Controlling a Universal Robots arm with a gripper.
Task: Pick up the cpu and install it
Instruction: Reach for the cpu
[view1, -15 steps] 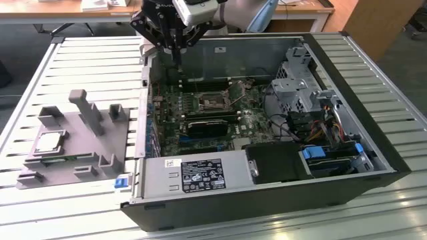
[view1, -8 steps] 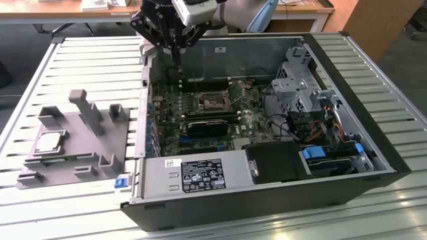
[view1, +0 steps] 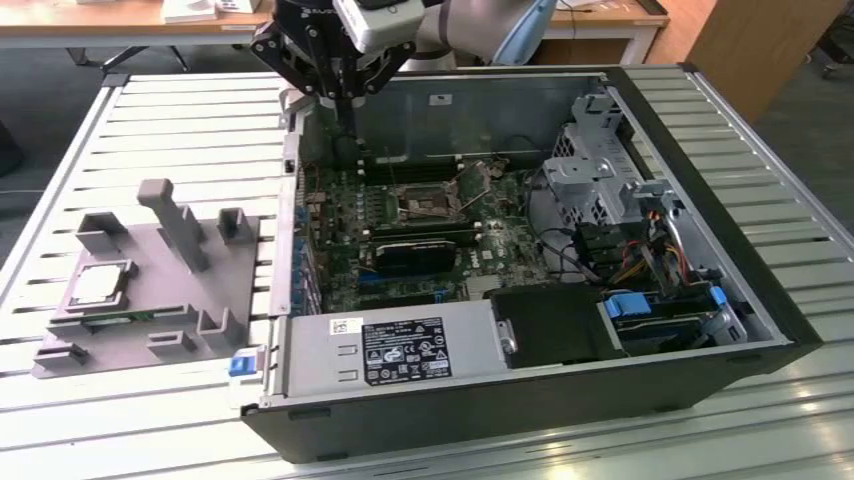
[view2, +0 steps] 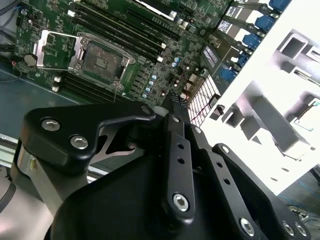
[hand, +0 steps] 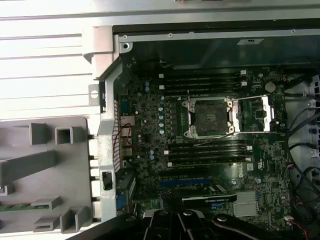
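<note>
The cpu (view1: 100, 284), a small silver square chip, lies flat in the grey fixture (view1: 134, 300) at the exterior view's left, beside the open computer case (view1: 534, 250). My gripper (view1: 347, 125) hangs over the case's rear corner near the fixture, well away from the cpu. Its black fingers (view2: 175, 102) meet at the tip with nothing between them. The motherboard's cpu socket (hand: 207, 117) is bare, with its metal load plate (hand: 257, 112) swung open beside it. The same socket (view2: 102, 60) lies beyond the fingertips in the second wrist view.
Upright grey posts (view1: 174, 215) rise from the fixture near the cpu. Inside the case are memory slots (hand: 205, 82), a graphics card (view1: 416, 255), a drive cage (view1: 601, 170) with cables and the power supply (view1: 387, 350). The slatted white table (view1: 174, 120) surrounds everything.
</note>
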